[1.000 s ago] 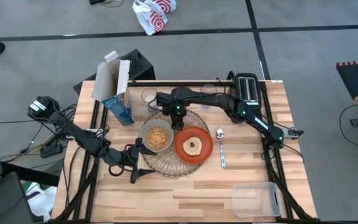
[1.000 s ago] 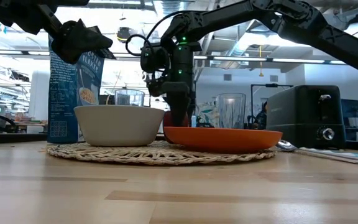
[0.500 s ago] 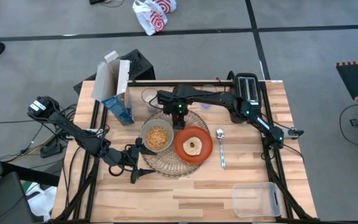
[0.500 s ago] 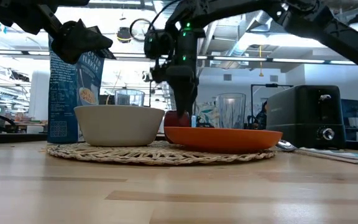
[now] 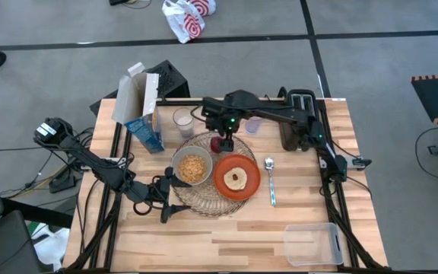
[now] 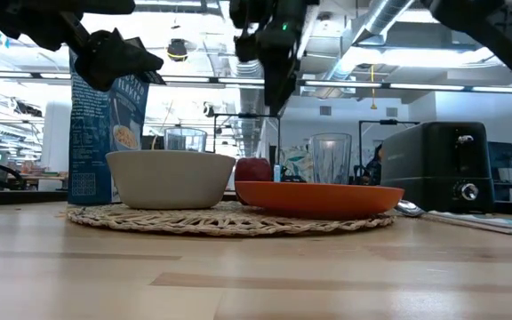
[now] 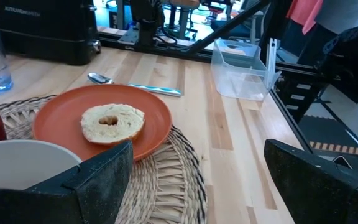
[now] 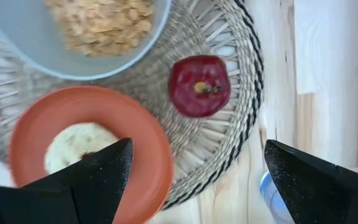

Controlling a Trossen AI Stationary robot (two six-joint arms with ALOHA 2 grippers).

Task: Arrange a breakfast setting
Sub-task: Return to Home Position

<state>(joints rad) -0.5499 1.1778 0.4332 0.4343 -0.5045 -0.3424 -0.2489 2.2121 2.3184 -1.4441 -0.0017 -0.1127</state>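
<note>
The red apple (image 8: 199,86) rests on the far part of the round straw mat (image 5: 204,199), between the grey bowl (image 5: 192,167) of cereal and the orange plate (image 5: 251,171) with the round bread (image 5: 236,179). My right gripper (image 5: 226,128) hangs open, well above the apple, which shows below its spread fingers in the right wrist view. My left gripper (image 5: 169,202) is open and empty at the mat's near left edge. The metal spoon (image 5: 270,183) lies right of the plate. Two clear glasses (image 5: 182,118) (image 5: 253,124) and the cereal box (image 5: 144,114) stand at the back.
The black toaster (image 5: 303,103) stands at the back right, partly under my right arm. A clear plastic tub (image 5: 312,243) sits at the near right corner. Bare wood lies along the near edge (image 5: 226,243).
My right gripper has risen from low over the apple to well above it and gone a little toward the table's far right. The apple has stayed on the mat.
</note>
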